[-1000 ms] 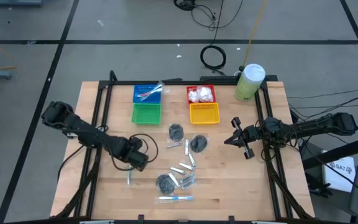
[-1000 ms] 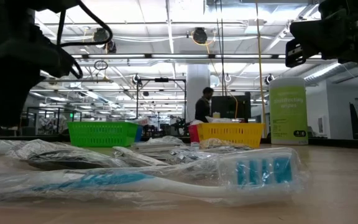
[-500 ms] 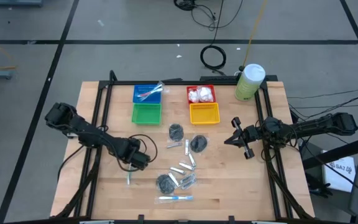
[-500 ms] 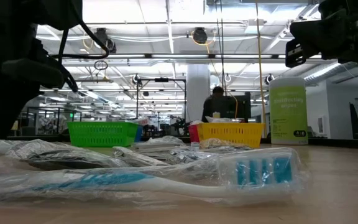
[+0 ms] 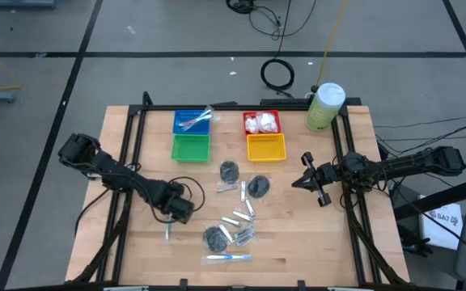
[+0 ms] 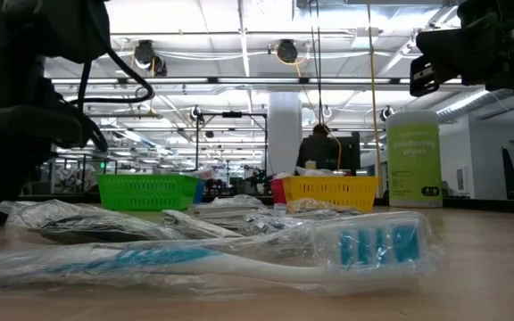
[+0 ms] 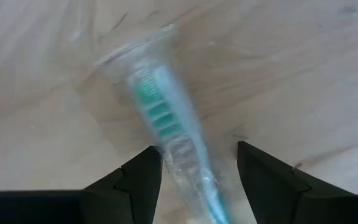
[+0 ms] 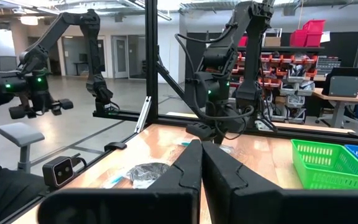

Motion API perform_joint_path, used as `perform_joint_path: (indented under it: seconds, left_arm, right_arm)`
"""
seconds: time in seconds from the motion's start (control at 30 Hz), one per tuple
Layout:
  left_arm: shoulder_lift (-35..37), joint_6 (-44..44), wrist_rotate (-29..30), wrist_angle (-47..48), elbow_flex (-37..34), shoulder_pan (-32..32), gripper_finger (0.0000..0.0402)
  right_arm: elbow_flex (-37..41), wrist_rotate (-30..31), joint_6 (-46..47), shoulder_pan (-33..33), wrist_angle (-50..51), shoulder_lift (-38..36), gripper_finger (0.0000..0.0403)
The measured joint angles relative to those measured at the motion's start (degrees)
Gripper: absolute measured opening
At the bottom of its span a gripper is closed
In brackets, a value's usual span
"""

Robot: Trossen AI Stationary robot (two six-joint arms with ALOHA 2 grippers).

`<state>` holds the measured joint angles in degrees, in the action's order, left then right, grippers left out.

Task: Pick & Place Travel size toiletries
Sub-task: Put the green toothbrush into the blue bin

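A wrapped toothbrush (image 7: 166, 124) is straddled by the parted left hand (image 7: 194, 165) near the worktop's (image 5: 314, 242) left edge. The right hand (image 5: 312, 179) is held together at the right edge.

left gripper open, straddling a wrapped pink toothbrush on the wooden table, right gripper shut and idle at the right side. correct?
Not quite: the wrapped toothbrush is blue-green, not pink; the left wrist view shows its teal bristles and handle inside the clear wrap. The rest holds: the left gripper is open and straddles it on the wooden table, and the right gripper is shut, idle at the right side.
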<state>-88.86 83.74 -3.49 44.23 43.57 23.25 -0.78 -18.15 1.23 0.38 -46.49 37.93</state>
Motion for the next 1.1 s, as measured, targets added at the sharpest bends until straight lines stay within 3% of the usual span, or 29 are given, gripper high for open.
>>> perform_joint_path:
  seconds: [0.43, 0.67, 0.87, 1.1]
  left_arm:
    - [-0.02, -39.43, 13.44, -17.59, -0.07, 0.02, 0.0171]
    - [-0.02, -53.02, 12.94, -23.11, 0.14, -0.08, 0.0168]
    - [-0.02, -50.91, 10.06, -12.23, 5.4, -1.15, 0.0168]
    - [-0.02, -38.13, 6.46, -3.16, 9.06, 0.53, 0.0168]
  right_arm:
    - [0.01, 0.0, 0.0, -0.01, -0.01, 0.01, 0.0]
    - [0.01, -0.01, 0.0, 0.0, -0.01, 0.0, 0.0]
    - [0.0, 0.0, 0.0, -0.01, 0.01, 0.0, 0.0]
    - [0.02, -0.01, 0.0, 0.01, -0.01, 0.0, 0.0]
